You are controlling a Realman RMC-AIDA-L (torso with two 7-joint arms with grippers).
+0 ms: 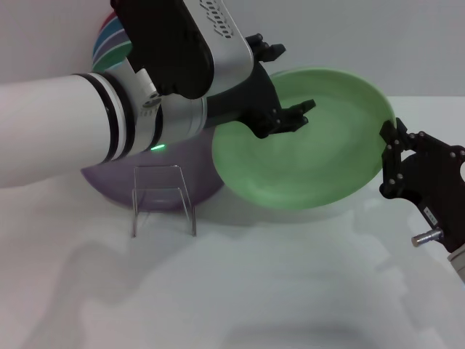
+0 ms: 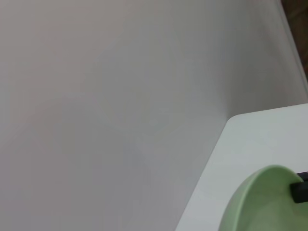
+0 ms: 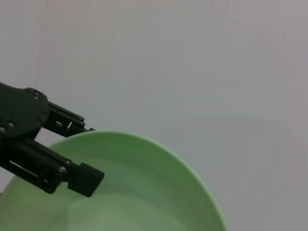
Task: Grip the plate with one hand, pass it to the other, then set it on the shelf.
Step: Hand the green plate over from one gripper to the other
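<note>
The light mint-green plate (image 1: 312, 153) hangs tilted in the air at mid-right, its hollow side facing me. My right gripper (image 1: 389, 156) is shut on its right rim; one of its fingertips (image 2: 301, 190) shows on the rim in the left wrist view. My left gripper (image 1: 290, 80) reaches across from the left to the plate's upper-left rim. Its jaws stand apart, one finger (image 3: 86, 178) over the plate's (image 3: 144, 192) hollow, the other behind the rim. The shelf (image 1: 163, 196), a small clear wire rack, stands on the table left of the plate.
A lilac plate (image 1: 109, 185) lies just behind the rack, under my left arm. A stack of coloured plates (image 1: 109, 40) shows at the back left. The white table (image 1: 254, 291) stretches toward me, with a plain wall behind.
</note>
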